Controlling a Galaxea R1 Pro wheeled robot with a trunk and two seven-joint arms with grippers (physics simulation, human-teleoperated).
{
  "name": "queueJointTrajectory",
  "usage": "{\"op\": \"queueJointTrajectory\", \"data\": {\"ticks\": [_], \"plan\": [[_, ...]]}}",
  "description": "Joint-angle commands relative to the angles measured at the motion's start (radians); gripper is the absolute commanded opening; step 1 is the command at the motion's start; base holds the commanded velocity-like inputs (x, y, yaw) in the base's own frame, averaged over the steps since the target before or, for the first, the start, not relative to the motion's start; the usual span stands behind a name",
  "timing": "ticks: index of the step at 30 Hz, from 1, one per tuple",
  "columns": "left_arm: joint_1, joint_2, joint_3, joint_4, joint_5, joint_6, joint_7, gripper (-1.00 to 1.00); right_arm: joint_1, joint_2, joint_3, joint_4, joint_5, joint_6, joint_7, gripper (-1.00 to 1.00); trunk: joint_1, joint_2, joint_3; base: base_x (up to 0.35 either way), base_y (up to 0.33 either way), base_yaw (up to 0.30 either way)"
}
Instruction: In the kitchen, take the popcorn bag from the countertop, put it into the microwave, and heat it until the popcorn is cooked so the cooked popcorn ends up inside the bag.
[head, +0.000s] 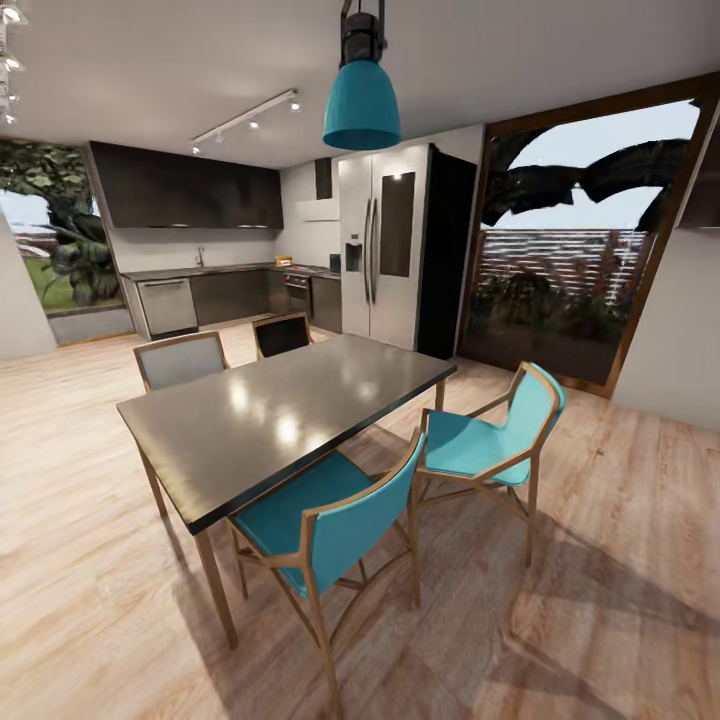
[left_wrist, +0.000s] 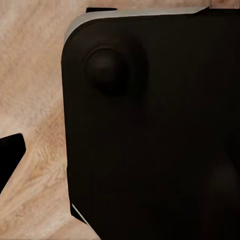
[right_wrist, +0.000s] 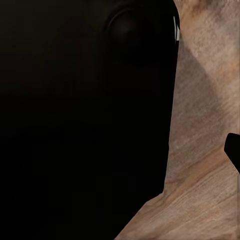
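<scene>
I am standing on the wooden floor (head: 620, 560) of the dining area, well apart from the kitchen, so the step in hand, as I judge it, is simply getting there. The countertop (head: 225, 270) runs along the far wall under the dark upper cabinets (head: 185, 185), with a steel dishwasher front (head: 167, 305) at its left end and the built-in oven (head: 298, 293) near its right corner, beside the tall steel fridge (head: 385, 240). From here I cannot make out the popcorn bag or the microwave; a small orange-red object sits on the counter near the oven, too small to name.

Between me and the counter stands the dark dining table (head: 285, 415) with teal chairs (head: 330, 525) on its near side. To do this well I should steer around the table rather than brush its corner or the chair legs; the open floor along its left side looks the straighter line to the counter, and I should arrive squarely facing its front edge.

Both wrist cameras look down at floorboards and a dark rounded body of my own base (left_wrist: 150, 130), so I cannot tell whether either gripper is open or closed. I judge my arms are tucked low, which suits driving.
</scene>
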Motion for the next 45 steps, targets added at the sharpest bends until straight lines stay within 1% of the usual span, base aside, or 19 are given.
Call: {"op": "queueJointTrajectory", "data": {"ticks": [1, 6, 18, 23, 34, 38, 41, 45], "plan": [[0.000, 0.001, 0.002, -0.001, 0.001, -0.002, 0.000, 1.00, 0.000, 0.000, 0.003, 0.000, 0.002, 0.000, 0.000, 1.00, 0.000, 0.000, -0.001, 0.000, 0.000, 0.176], [0.001, 0.001, 0.007, 0.000, 0.015, -0.001, 0.008, 1.00, 0.000, 0.000, 0.006, 0.000, 0.005, 0.001, 0.000, 1.00, 0.000, 0.000, -0.001, 0.000, 0.000, 0.254], [0.000, 0.001, 0.007, 0.000, 0.016, -0.004, 0.010, 1.00, 0.000, 0.001, 0.002, 0.001, 0.004, -0.002, -0.001, 1.00, 0.000, 0.000, -0.001, 0.000, 0.000, 0.274], [0.001, 0.002, 0.008, -0.001, 0.016, -0.005, 0.010, 1.00, 0.000, 0.001, 0.000, 0.001, -0.001, -0.031, -0.001, 1.00, 0.000, 0.000, -0.001, 0.000, 0.000, 0.277], [0.001, 0.003, 0.009, 0.000, 0.018, -0.005, 0.012, 1.00, 0.000, 0.001, -0.001, 0.001, -0.001, -0.037, -0.001, 1.00, 0.000, 0.000, -0.001, 0.000, 0.000, 0.277], [0.001, 0.002, 0.012, 0.000, 0.032, -0.005, 0.011, 1.00, 0.000, 0.001, -0.001, 0.001, -0.001, -0.037, -0.001, 1.00, 0.000, 0.000, -0.001, 0.000, 0.000, 0.277], [0.001, 0.003, 0.013, 0.000, 0.059, -0.005, 0.010, 1.00, 0.000, 0.001, -0.001, 0.001, -0.001, -0.037, -0.001, 1.00, 0.000, 0.000, -0.001, 0.000, 0.000, 0.277], [0.001, 0.004, 0.013, 0.000, 0.068, -0.005, 0.010, 1.00, 0.000, 0.001, -0.001, 0.001, -0.003, -0.037, -0.001, 1.00, 0.000, 0.000, -0.001, 0.000, 0.000, 0.277]]}}
